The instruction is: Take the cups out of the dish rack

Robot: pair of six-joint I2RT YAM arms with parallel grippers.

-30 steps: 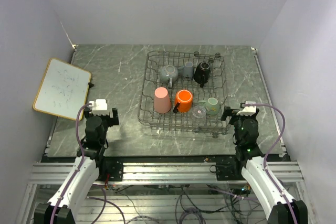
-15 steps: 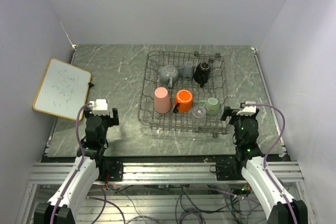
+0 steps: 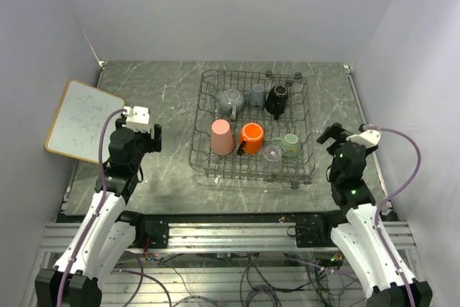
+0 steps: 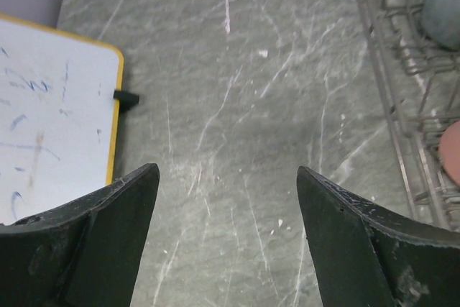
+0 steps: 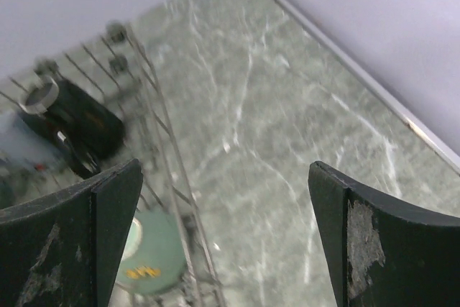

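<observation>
**Q:** Top view: where's the dish rack [image 3: 203, 116]?
**A:** Centre of frame, a bit right, standing on the grey marbled table [image 3: 158, 91]. Back row, l. to r.: grey mug [image 3: 231, 102], second grey mug [image 3: 257, 95], black mug [image 3: 277, 100]. Front row, l. to r.: pink tumbler [image 3: 222, 136], orange mug [image 3: 251, 136], clear glass [image 3: 272, 153], mint-green mug [image 3: 290, 143]. All sit inside the wire walls.

**Q:** Left gripper [image 4: 226, 174]?
**A:** Fingers spread wide, with only bare table between them and nothing held. In the top view it sits at centre left, between the whiteboard [image 3: 85, 120] and the rack, clear of both. In the left wrist view the whiteboard fills the left edge and the rack's wire side runs down the right edge. The pink tumbler peeks in at mid right.

**Q:** Right gripper [image 5: 224, 170]?
**A:** Also wide open and empty-handed. In the top view it is at centre right, near the rack's right wall but apart from it. The right wrist view is blurred. The rack wall crosses the left part of the frame, with the black mug at upper left and the mint-green mug at lower left. The rest is bare table, up to the pale wall at upper right.

**Q:** Any contact, gripper to mug?
**A:** None seen; both arms are outside the rack.
</observation>
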